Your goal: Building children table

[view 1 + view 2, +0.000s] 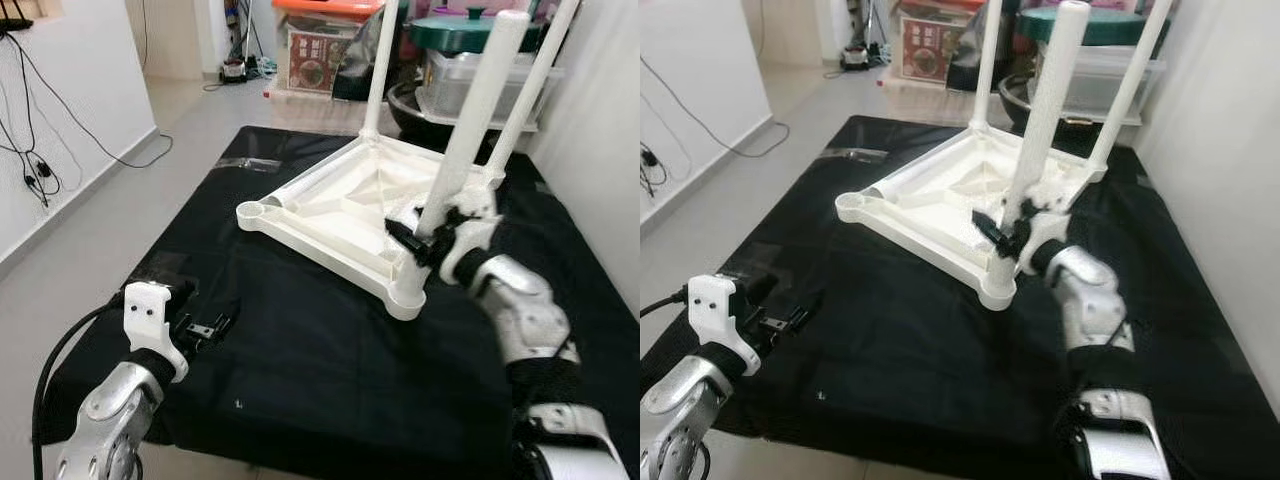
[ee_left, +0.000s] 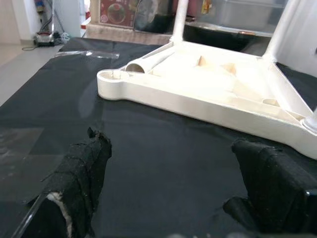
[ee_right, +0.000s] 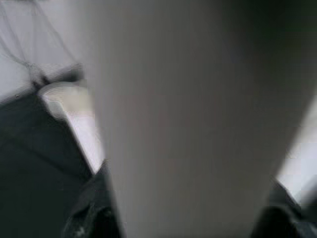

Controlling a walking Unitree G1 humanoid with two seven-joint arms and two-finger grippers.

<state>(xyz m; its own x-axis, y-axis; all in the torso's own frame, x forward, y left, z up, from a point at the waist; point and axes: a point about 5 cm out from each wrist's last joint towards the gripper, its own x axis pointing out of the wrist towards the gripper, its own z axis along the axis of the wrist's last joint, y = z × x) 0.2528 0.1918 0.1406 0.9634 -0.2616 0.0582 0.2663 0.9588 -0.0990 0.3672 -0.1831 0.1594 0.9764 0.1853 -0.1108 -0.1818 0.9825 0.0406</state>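
Note:
A white children's table [image 1: 330, 205] lies upside down on a black cloth [image 1: 300, 340]. Three white legs stand up from its corners. My right gripper [image 1: 428, 238] is shut on the near leg [image 1: 470, 120] just above its socket, and that leg [image 3: 198, 124] looms close in the right wrist view. The near-left corner socket [image 1: 250, 213] holds no leg. A white tube [image 2: 143, 62] lies along the table's far-left rim. My left gripper [image 1: 210, 328] hovers open just over the cloth at the near left, short of the table, its padded fingers [image 2: 81, 173] spread wide.
A white wall with dangling cables [image 1: 30, 170] runs along the left. Plastic bins and a pot [image 1: 470, 60] crowd the floor behind the cloth, and another wall stands at the right. A strip of clear tape [image 1: 245, 162] is stuck to the cloth's far-left part.

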